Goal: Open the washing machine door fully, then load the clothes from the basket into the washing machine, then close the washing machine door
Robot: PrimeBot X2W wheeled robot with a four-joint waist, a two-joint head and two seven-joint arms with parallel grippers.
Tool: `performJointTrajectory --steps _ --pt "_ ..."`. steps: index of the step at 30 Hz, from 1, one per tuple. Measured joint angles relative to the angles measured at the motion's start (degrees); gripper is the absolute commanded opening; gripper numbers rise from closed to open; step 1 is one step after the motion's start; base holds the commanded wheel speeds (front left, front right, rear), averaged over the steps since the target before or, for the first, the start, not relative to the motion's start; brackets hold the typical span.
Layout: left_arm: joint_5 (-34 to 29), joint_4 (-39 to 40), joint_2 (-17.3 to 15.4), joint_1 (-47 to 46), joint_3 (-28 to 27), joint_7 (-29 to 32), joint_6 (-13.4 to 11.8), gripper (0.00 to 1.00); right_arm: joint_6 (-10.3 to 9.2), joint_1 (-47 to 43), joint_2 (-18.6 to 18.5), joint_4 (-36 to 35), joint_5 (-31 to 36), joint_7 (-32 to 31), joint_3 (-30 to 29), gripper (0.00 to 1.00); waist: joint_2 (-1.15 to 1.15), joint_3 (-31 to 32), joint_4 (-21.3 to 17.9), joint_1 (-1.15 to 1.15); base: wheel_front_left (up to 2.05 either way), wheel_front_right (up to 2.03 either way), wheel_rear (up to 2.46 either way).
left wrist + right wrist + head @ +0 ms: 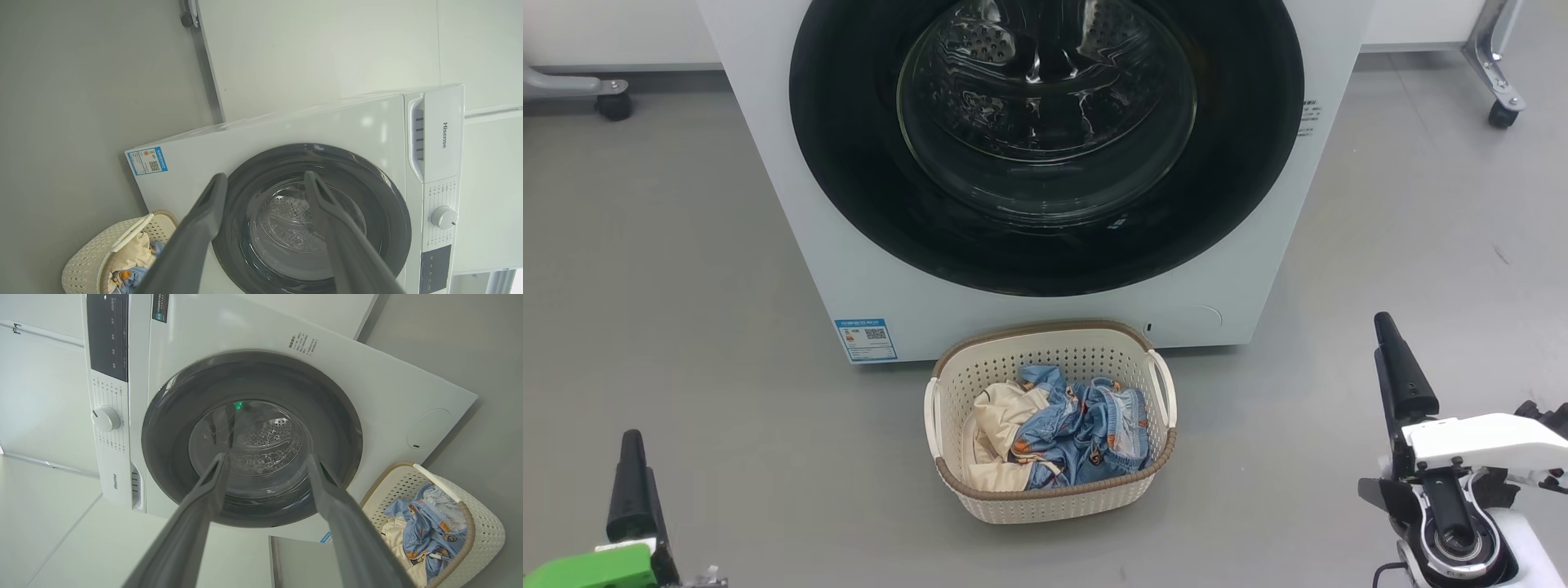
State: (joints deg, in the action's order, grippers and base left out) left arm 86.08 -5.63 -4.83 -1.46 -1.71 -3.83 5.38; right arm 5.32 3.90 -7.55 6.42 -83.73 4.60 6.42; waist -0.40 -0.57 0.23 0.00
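The white washing machine (792, 212) stands straight ahead with its door (849, 163), black-rimmed with a glass bowl, lying flat against the front. On the floor just before it sits the cream basket (1045, 331), holding the clothes (1086, 429): blue printed fabric and a cream piece. My left gripper (265, 176) is open and empty, low at the left, its fingers (633, 482) well short of the basket. My right gripper (267, 457) is open and empty too, with its fingers (1396, 359) right of the basket. Both wrist views look at the door (392, 228) (327, 400) from a distance.
Grey floor surrounds the machine and basket. A wheeled frame leg (613, 104) stands at the far left and another caster leg (1503, 110) at the far right, both beside the machine. The control panel and dial (105, 417) are at the machine's top.
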Motion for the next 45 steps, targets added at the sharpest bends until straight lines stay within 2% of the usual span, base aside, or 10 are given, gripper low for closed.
performJointTrajectory --steps 4,22,32,45 --pt "-1.31 0.65 -0.94 -0.01 0.4 -0.81 0.02 1.0 0.02 0.21 -0.53 -0.55 1.97 0.8 1.75 1.0 0.0 -0.05 0.0 0.0 0.0 0.0 0.0" --pt "-15.3 2.44 -5.9 0.03 5.5 -4.54 0.56 1.0 0.74 3.57 -5.12 -0.92 15.51 4.33 8.55 1.0 0.0 -0.41 -0.09 0.0 0.0 0.0 0.0" --pt "-26.5 2.91 -9.51 0.03 8.6 -6.37 0.86 1.0 0.86 5.11 -7.02 0.29 24.48 6.04 12.21 1.0 0.0 -0.55 -0.17 0.0 0.0 0.0 0.0" --pt "-40.76 2.12 -10.9 -0.04 7.77 -8.6 1.03 1.0 1.25 8.28 -9.61 2.54 39.18 7.83 15.58 1.0 0.0 -0.82 -0.14 0.0 0.0 0.0 0.0"
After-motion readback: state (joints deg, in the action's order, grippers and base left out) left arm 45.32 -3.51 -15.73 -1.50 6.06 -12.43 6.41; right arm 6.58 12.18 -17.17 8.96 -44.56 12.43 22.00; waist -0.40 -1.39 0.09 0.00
